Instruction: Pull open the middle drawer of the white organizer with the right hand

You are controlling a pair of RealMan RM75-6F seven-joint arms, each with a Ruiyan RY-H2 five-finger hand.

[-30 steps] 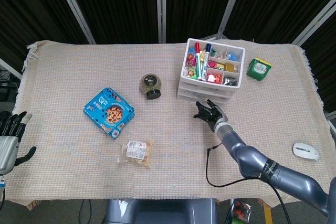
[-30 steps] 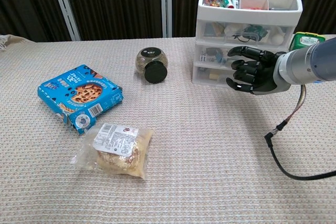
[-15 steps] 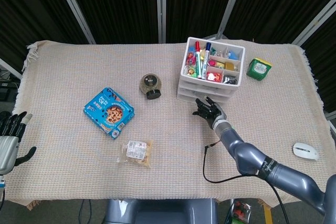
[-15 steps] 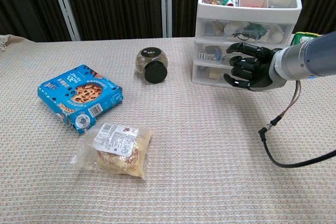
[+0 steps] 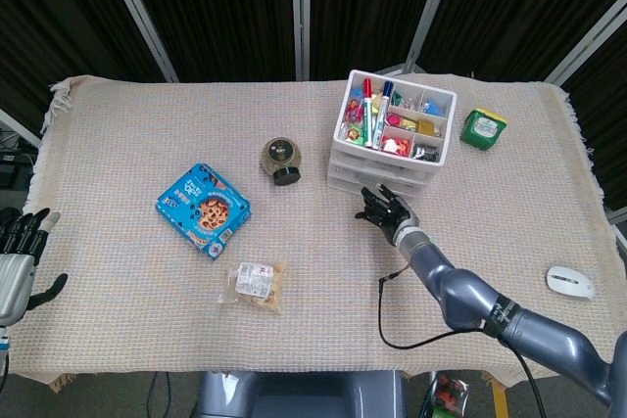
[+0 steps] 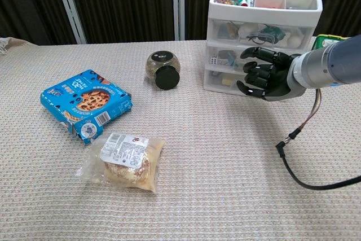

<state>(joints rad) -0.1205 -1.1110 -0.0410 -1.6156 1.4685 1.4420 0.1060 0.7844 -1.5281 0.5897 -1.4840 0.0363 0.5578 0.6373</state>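
1. Step in hand, by judgement: approach to the drawer front, no grasp yet, drawer not visibly pulled out.
2. White organizer (image 6: pixel 265 38) standing at the back of the table cloth (image 5: pixel 127 124), just right of centre, top tray full of markers and small bits; three clear-fronted drawers stacked below it in chest view.
3. Middle drawer (image 6: pixel 225 60) sitting flush with the ones above and below as far as chest view shows; right part of its front hidden behind the fingers.
4. Right hand (image 6: pixel 268 74) directly in front of the organizer at middle/lower drawer height, palm toward the robot's left, fingers (image 6: pixel 255 55) apart and lightly curled, nothing in them. Touching the drawer front or just short of it: cannot tell.
5. Head view agrees: right hand (image 5: pixel 389 209) just at the organizer's near face, white organizer (image 5: pixel 397 124) behind it.
6. Left hand (image 5: pixel 18 252) parked at the table's left edge, fingers spread, holding nothing, well apart from everything.
7. Next move calls for: hooking fingertips under or onto the middle drawer's front lip, not the bottom one, then a straight pull toward the robot.
8. Risk, as judged: light organizer sliding along the cloth with the pull rather than the drawer opening; wrong drawer caught given the close stacking.
9. Loose black cable (image 6: pixel 299 156) trailing under the right forearm; worth keeping out of the pull path.
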